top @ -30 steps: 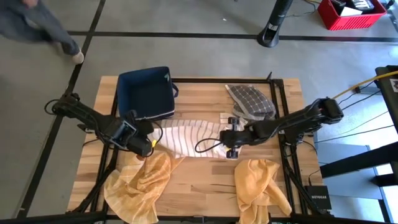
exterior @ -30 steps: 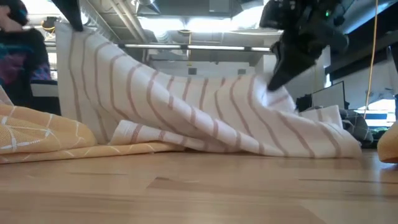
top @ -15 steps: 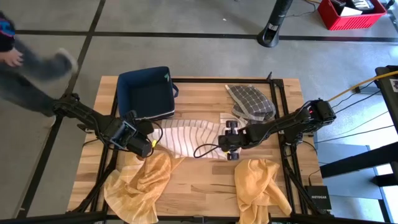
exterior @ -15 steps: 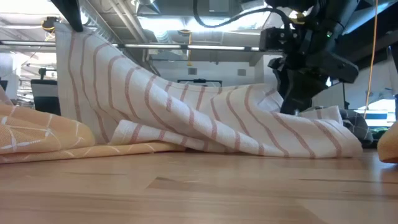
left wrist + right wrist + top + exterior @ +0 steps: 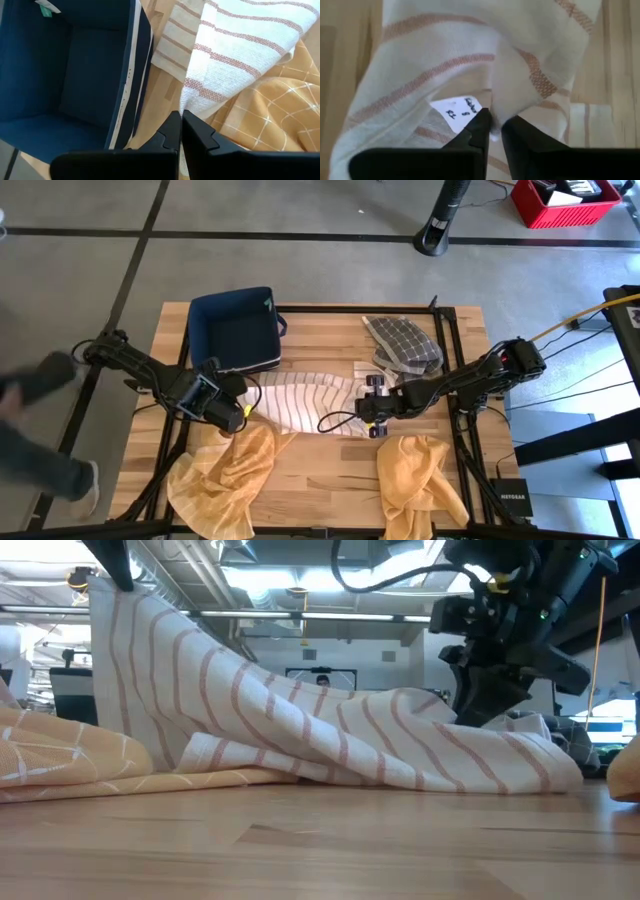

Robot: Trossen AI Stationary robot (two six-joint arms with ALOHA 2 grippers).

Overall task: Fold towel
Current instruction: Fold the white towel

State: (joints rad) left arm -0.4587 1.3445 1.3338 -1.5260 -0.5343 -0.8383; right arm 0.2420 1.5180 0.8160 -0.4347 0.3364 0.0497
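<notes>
High view: striped towel [image 5: 300, 400] spread at frame centre, between blue bin [image 5: 234, 330] at upper left and two yellow cloths [image 5: 225, 470] along the bottom edge; checked cloth [image 5: 402, 343] at upper right. Left gripper [image 5: 240, 414] at the towel's left edge, right gripper [image 5: 366, 418] at its right edge.

Low view: towel hoisted high at upper left, draping down in soft folds to the tabletop at right, right gripper above the low end. Limp, light fabric by the look of it, likely to sag and slide; best pinched at corners or hems, not mid-panel.

Left wrist view: fingers [image 5: 172, 131] pressed together on the towel's hem, with bin and a yellow cloth alongside, a grip not legible from above.

Right wrist view: fingers [image 5: 479, 125] nearly together, a fold of towel and a white label [image 5: 456, 108] between or just beyond them; cannot tell whether actually clamped.
</notes>
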